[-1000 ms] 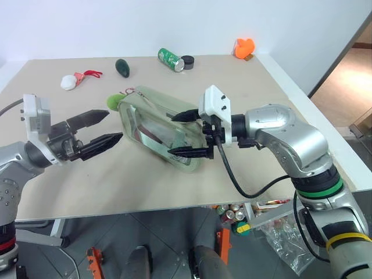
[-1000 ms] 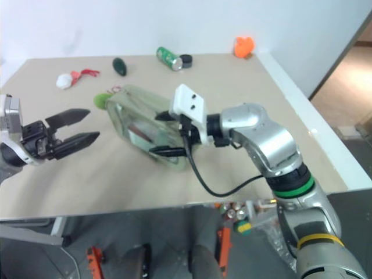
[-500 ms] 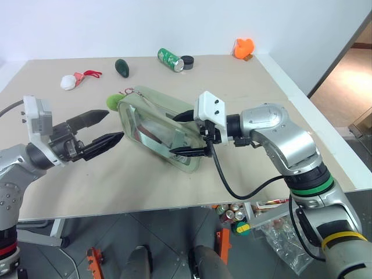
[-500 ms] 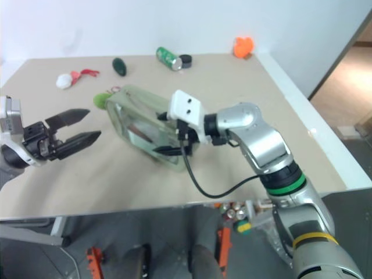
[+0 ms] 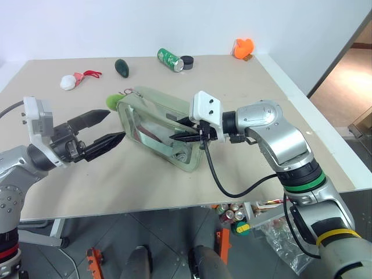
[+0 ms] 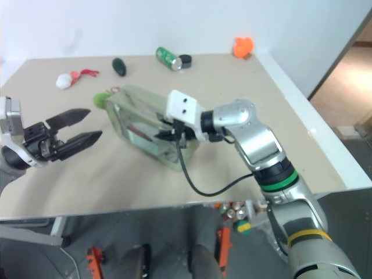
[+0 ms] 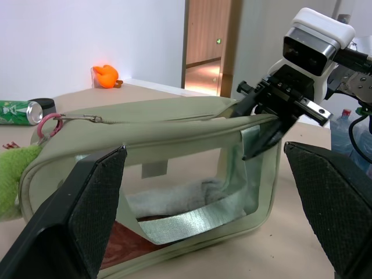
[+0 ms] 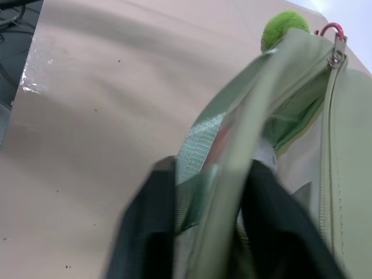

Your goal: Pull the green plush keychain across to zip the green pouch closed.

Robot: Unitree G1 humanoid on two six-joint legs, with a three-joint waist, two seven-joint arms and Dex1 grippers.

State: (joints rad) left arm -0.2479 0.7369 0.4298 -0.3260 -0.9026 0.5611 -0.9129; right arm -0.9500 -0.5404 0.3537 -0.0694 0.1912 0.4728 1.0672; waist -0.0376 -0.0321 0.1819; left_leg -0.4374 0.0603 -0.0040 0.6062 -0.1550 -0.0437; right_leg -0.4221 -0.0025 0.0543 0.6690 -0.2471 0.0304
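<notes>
Though left claw (image 5: 110, 128) spread (empty), right claw (image 5: 177, 130) pinching green pouch (image 5: 152, 125) edge.

I see the green pouch (image 7: 174, 131) as matt cloth with a glossy clear plastic front and shiny webbing. The green plush keychain (image 5: 112, 103) looks fuzzy. The counter (image 5: 232, 87) is smooth and matt.

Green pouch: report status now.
Right claw shut on green pouch edge. Left claw open, short of green plush keychain. Nothing between them.
</notes>
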